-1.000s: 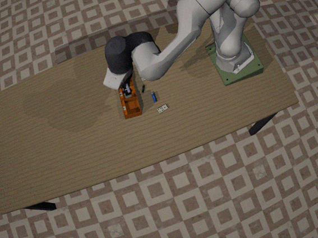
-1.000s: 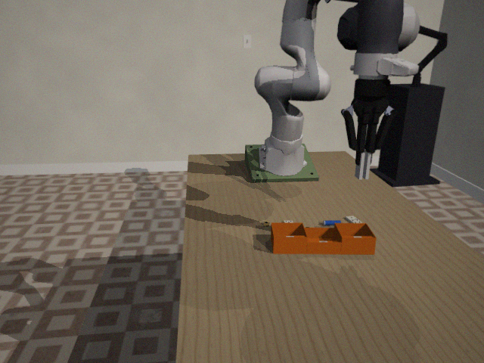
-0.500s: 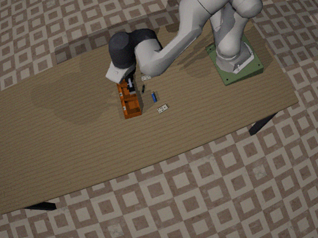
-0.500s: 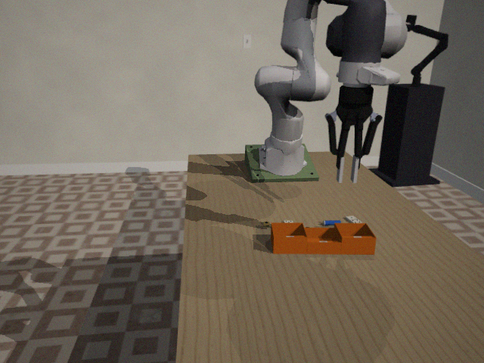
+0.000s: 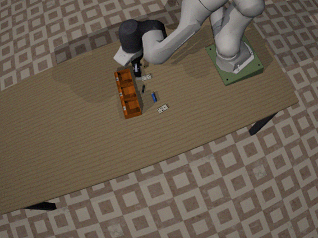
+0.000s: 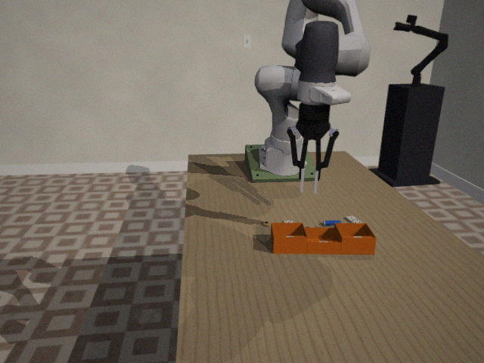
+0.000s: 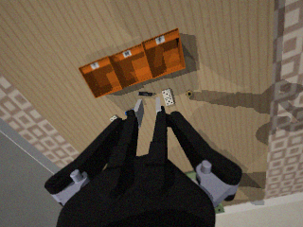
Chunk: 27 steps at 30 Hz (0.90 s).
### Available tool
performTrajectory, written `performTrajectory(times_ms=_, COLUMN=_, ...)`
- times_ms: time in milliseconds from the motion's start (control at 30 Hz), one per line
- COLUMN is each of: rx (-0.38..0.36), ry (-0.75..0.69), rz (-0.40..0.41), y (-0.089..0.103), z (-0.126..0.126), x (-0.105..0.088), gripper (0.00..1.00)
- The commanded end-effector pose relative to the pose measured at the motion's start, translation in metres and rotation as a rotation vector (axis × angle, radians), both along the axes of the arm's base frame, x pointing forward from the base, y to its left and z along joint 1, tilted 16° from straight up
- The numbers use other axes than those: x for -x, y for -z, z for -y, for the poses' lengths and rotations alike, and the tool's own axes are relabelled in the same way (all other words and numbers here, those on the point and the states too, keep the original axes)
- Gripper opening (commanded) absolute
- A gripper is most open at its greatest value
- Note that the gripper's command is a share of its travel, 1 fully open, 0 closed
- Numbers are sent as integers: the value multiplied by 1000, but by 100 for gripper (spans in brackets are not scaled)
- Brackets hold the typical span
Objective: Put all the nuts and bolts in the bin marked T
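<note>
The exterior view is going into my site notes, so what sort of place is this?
Probably a robotics lab or test room: an arm bolted on a green base plate, a wooden table with a divided orange bin, and a second, black arm on a dark pedestal.
</note>
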<state>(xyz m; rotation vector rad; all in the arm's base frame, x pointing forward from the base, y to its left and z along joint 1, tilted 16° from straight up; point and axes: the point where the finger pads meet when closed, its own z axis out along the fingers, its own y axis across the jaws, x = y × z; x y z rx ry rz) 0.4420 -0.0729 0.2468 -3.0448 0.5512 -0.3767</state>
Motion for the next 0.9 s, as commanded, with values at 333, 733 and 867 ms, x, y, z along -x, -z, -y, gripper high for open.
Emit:
performTrajectory(times_ms=333, rx=16, ry=-41, rz=28, y=47, z=72, x=35, gripper=19)
performTrajectory(times_ms=733, rx=16, ry=-41, rz=28, y=66, z=103, x=48, gripper=19)
performTrajectory(times_ms=867, rx=16, ry=-41, rz=28, y=66, z=103, x=48, gripper=19)
